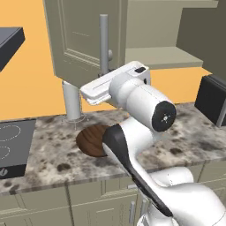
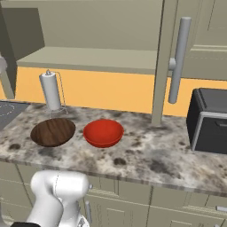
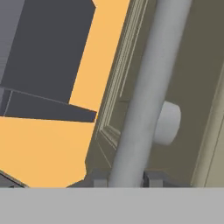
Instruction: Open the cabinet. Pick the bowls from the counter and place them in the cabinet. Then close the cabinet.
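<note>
Gripper [image 3: 126, 180] sat at the left door's bar handle [image 3: 146, 92], tips either side of it w/ the bar between them — fingers closed round it. Cabinet [image 2: 93, 57] stood open, shelf bare. Brown bowl [image 2: 52, 131] & red bowl [image 2: 103, 132] were side by side on the counter [image 2: 155, 155], near the paper-towel roll [image 2: 50, 90].

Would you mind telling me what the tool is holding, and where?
The tool straddles the cabinet door's bar handle near its lower end; a firm hold cannot be told.
</note>
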Motion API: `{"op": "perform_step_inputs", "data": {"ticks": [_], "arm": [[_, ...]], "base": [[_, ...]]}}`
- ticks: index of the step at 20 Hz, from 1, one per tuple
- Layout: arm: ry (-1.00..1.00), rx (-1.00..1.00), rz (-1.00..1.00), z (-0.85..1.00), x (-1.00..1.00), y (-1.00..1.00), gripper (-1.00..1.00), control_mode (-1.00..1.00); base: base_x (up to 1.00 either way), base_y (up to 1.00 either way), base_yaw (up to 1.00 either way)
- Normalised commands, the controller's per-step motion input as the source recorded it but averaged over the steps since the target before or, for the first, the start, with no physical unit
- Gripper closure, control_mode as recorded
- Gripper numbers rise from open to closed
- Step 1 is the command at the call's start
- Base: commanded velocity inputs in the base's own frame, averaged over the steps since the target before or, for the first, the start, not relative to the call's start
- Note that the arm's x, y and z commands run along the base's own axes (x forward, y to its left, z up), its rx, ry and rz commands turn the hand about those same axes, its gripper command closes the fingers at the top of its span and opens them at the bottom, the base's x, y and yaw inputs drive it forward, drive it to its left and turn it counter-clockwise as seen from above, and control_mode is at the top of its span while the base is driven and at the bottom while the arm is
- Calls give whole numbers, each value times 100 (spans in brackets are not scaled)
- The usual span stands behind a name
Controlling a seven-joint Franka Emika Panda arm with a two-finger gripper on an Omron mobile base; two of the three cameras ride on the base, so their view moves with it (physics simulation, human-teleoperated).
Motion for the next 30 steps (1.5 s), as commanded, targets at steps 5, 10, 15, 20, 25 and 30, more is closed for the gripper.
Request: {"op": "perform_step_inputs", "data": {"ticks": [5, 10, 15, 20, 25, 30], "arm": [[12, -17, 1, -7, -68, 100, -100, -100], [0, 7, 26, 0, -84, -8, -100, -100], [-3, 17, 31, 31, -65, -100, -100, -100], [12, 20, 42, 15, 3, -87, -100, -100], [17, 18, 44, -3, 16, -50, -100, -100], [20, 7, 10, -2, 6, -9, -100, -100]], "base": [[0, 0, 0], [0, 0, 0], [0, 0, 0], [0, 0, 0], [0, 0, 0], [0, 0, 0]]}}
